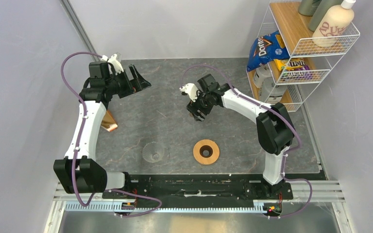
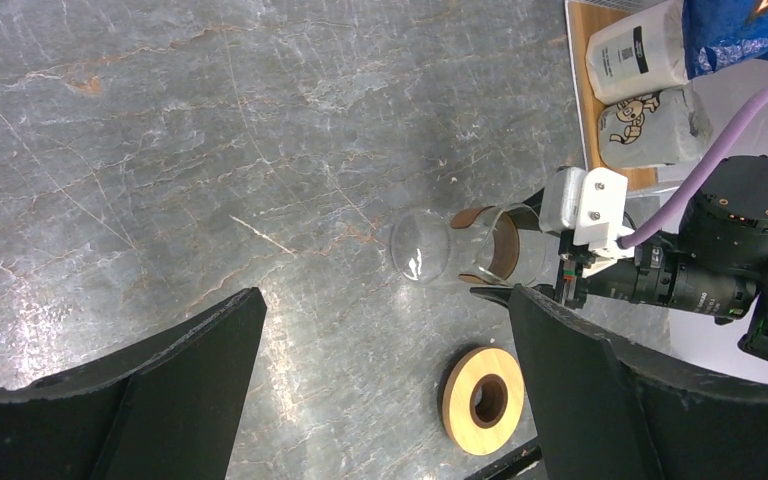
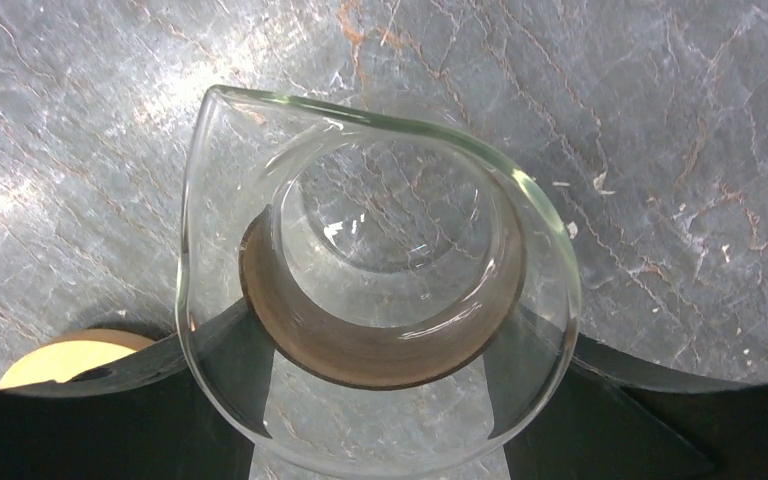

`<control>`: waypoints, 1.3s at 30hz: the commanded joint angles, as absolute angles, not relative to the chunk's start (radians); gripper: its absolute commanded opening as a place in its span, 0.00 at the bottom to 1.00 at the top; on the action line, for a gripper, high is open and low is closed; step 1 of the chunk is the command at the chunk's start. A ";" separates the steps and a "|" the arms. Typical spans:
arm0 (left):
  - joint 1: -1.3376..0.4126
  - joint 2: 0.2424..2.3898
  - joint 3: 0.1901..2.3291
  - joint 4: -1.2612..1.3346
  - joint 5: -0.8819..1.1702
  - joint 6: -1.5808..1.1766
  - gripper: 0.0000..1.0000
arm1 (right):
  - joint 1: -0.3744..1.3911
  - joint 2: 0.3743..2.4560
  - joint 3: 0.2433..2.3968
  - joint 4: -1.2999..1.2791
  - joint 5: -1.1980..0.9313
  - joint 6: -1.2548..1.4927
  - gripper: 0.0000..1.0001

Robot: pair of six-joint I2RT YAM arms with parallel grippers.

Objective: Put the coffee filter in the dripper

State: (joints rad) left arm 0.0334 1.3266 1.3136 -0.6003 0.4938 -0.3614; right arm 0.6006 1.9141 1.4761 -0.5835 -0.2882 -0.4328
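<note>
top and downward wrist views share the wooden ring (image 1: pixel 214 152).

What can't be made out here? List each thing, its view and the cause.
- Tan flat thing: top view, mostly behind the left arm; filter or packet, cannot tell.
- Wooden ring: right wrist view, mostly behind a gripper finger.
- Glass jug: left wrist view, mouth hidden by the right gripper.

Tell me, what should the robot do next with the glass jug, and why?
Probably close the right gripper on the glass jug standing on the table. The right jaws are still open at its neck, while the ribbed glass cone and wooden ring lie apart, not yet put together.
</note>
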 commanded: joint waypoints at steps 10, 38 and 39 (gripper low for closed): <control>0.044 1.313 1.315 -0.583 0.513 -0.369 1.00 | 0.639 1.947 1.602 -0.571 -0.288 -0.393 0.88; 0.012 1.087 0.949 -0.325 0.897 -0.466 0.94 | 0.313 1.525 1.301 -1.163 -0.774 -0.393 0.94; 0.013 1.089 0.959 -0.329 0.892 -0.460 0.94 | 0.313 1.545 1.290 -1.156 -0.785 -0.391 0.93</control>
State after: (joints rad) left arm 0.0135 1.1194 0.9291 -0.4023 0.8509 -0.4393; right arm 0.3168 1.4864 1.3342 -1.0660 -0.6643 -0.3500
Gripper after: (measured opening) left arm 0.947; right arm 0.940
